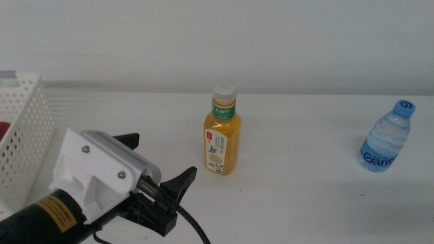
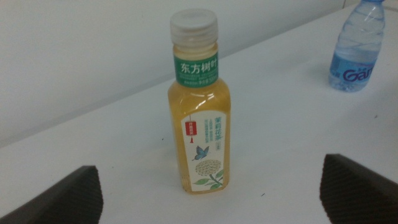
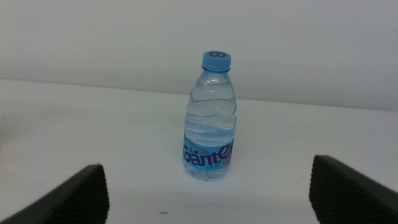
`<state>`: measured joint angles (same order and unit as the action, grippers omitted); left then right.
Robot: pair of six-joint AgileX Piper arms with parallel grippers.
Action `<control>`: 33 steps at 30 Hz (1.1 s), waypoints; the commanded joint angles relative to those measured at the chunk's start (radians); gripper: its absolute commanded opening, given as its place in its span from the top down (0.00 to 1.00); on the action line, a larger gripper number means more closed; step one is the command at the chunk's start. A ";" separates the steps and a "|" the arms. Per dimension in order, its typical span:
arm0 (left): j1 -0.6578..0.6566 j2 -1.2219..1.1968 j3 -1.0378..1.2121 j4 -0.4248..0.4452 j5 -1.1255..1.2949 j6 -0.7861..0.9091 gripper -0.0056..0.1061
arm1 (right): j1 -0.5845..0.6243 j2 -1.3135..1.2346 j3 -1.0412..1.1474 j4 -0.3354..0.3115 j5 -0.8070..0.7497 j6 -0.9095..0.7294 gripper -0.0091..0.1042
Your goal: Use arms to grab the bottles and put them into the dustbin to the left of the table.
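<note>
Near the middle of the table [image 1: 291, 203] stands the juice bottle [image 1: 222, 130], upright, its long axis vertical, white cap on top and green label at the neck. From the bottle, the left tool [image 1: 157, 175] lies at about eight o'clock in the middle view, close by but not touching; its dark jaws are spread wide and point toward the bottle. The left wrist view bears this out: the bottle [image 2: 199, 118] stands centred in the gap, with a jaw tip far out to either side and bare table between. So the coming move seems to turn on a straight, descending advance toward two o'clock until the jaws flank the body below the label, then a squeeze.

Farther out, at three o'clock from the juice bottle and well apart, the water bottle [image 1: 386, 137] stands upright with its blue cap. The right tool [image 3: 208, 190] does not show in the middle view; its own camera shows spread jaws facing that water bottle [image 3: 210, 118], so each arm is nearer its own bottle.

At the table's nine o'clock edge sits the white perforated bin [image 1: 24, 135], with something red showing through its wall; what that is cannot be told.
</note>
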<state>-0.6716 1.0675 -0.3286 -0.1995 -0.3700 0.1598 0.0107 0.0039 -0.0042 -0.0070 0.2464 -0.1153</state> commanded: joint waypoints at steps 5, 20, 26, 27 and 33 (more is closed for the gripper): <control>-0.007 0.013 0.005 -0.016 -0.076 -0.022 0.11 | -0.005 -0.041 0.043 -0.008 -0.002 -0.006 0.16; -0.107 0.459 -0.009 -0.154 -0.569 -0.098 0.11 | -0.005 -0.041 0.043 -0.008 -0.002 -0.006 0.16; -0.116 0.589 -0.088 -0.149 -0.586 -0.139 0.11 | -0.005 -0.041 0.043 -0.008 -0.002 -0.006 0.16; -0.116 0.601 -0.100 -0.149 -0.586 -0.135 0.11 | -0.005 -0.041 0.043 -0.008 -0.002 -0.006 0.16; -0.116 0.690 -0.180 -0.160 -0.582 -0.134 0.11 | -0.005 -0.041 0.043 -0.008 -0.002 -0.006 0.16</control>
<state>-0.7788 1.7350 -0.4876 -0.3464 -0.9333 0.0359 0.0107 0.0039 -0.0042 -0.0070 0.2464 -0.1153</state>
